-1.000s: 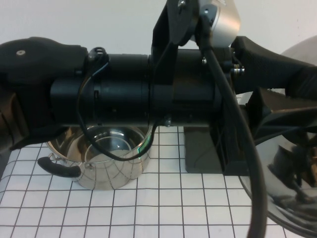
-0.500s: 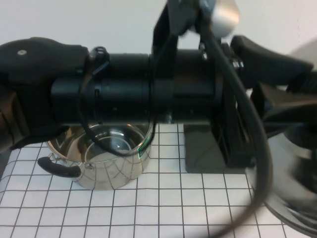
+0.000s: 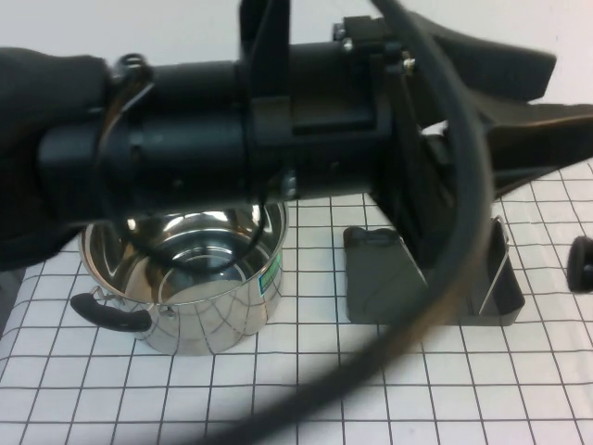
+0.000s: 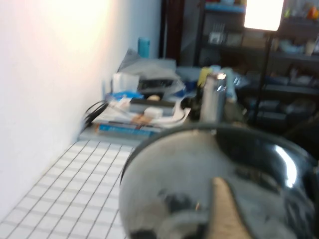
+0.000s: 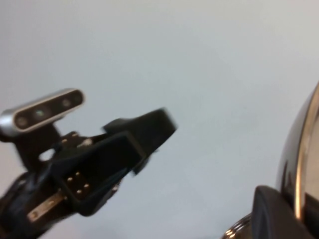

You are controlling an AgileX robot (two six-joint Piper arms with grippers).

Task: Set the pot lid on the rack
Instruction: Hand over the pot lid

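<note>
Step in hand, by the look of it: carrying the pot lid (image 4: 214, 184) across to the rack (image 3: 426, 287). Best done by turning the lid on edge, lining its rim up with a gap between the wire loops, then lowering slowly and straight, clear of the pot (image 3: 185, 287) at 9 o'clock of the rack. Worth watching the cable (image 3: 454, 232) hanging over the rack.

Left hand (image 3: 547, 102) raised at 1 o'clock of the rack, close against the lid in its wrist view; cannot tell whether gripping. Right hand (image 5: 279, 219) shut on the lid's rim, holding it.

Lid itself: shiny, domed, mirror-like steel, off the counter and mostly out of the high view, probably past 3 o'clock of the rack.
</note>
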